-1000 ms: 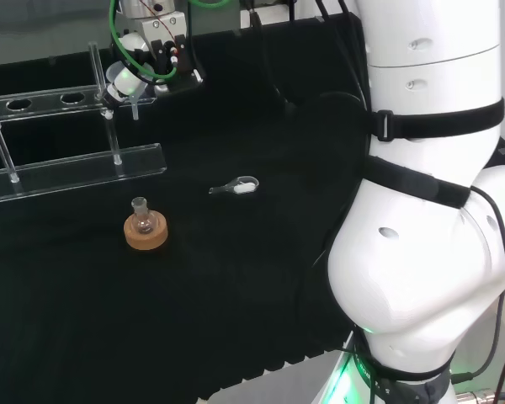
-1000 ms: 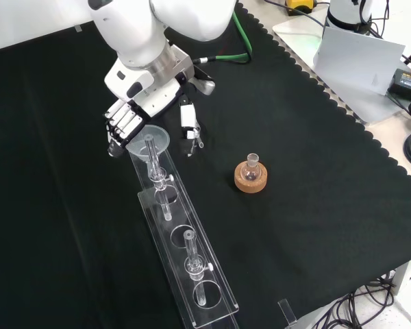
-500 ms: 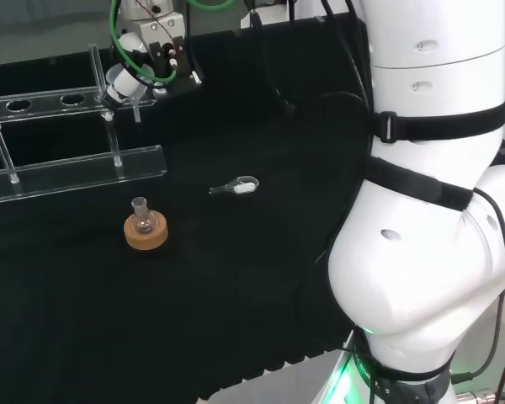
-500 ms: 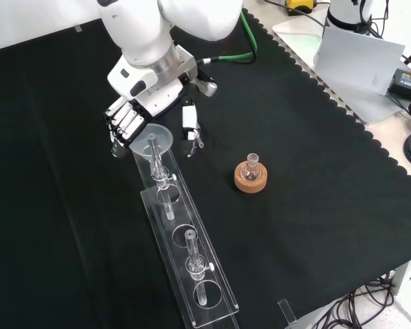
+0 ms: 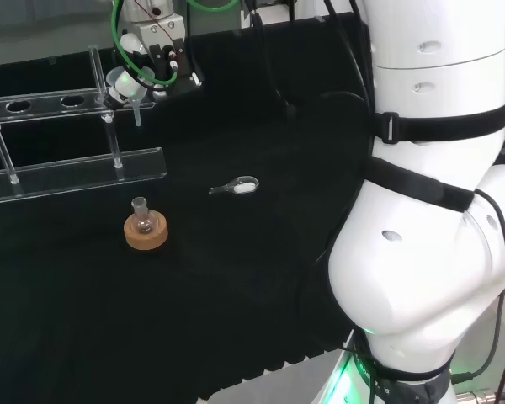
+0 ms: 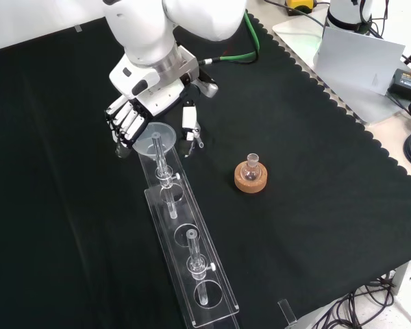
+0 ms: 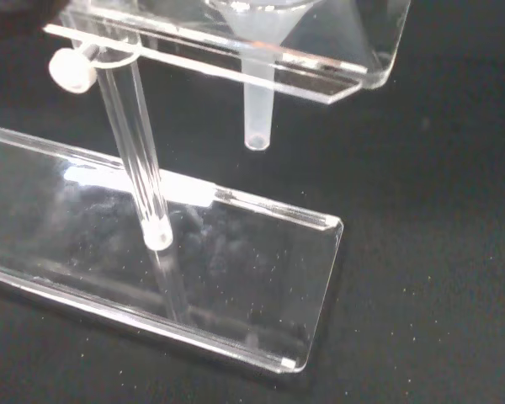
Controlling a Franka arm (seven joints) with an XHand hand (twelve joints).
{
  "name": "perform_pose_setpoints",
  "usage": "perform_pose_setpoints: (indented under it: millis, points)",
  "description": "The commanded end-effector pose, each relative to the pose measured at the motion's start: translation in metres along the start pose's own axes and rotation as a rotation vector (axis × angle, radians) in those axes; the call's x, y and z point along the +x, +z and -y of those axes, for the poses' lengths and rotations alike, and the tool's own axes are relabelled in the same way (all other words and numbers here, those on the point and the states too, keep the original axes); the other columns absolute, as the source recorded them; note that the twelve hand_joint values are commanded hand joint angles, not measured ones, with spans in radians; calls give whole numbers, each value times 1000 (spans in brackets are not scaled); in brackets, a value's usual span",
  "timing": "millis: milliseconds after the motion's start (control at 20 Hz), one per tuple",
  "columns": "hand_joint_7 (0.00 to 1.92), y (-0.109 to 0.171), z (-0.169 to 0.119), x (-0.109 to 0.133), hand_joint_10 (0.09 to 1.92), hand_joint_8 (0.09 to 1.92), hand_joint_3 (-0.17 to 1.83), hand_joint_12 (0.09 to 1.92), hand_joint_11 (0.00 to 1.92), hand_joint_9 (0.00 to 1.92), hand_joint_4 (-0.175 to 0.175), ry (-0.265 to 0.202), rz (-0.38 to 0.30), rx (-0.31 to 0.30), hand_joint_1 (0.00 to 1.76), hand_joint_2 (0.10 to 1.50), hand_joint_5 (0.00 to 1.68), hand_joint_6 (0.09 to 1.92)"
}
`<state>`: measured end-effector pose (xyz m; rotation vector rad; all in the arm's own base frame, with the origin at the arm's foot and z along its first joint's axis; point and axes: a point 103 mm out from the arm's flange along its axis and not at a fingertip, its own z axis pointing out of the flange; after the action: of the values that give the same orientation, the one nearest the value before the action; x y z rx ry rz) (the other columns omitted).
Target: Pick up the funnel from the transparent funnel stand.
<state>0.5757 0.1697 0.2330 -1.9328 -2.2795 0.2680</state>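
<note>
Shifted slightly in front view, hand point(image 6: 131, 120) pinches funnel point(image 6: 155, 138) rim at far end of transparent funnel stand point(image 6: 192, 264).

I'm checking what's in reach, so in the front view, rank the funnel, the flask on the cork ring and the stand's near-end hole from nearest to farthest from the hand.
1. Funnel: right at the fingers of the hand, at the stand's upper end.
2. Flask: off to the right on its cork ring.
3. Near-end hole: far down the stand, toward the view's bottom.
</note>
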Motion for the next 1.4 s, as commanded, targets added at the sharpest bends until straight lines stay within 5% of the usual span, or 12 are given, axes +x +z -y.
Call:
perform_pose_setpoints:
  millis: [50,600,950,1400]
  points:
    - [562,-7,1,-1,731,565,22,1330,0,344,-37,-4,19,-42,687,722,479,87]
    - [837,-27,2,-8,681,551,29,1344,0,434,-31,-23,58,-79,778,732,722,134]
    - [894,-53,5,-9,602,500,41,1372,0,579,-27,-88,135,-112,817,734,731,212]
    - [913,-83,18,-20,484,514,139,1546,50,809,-27,-102,153,-156,832,694,624,501]
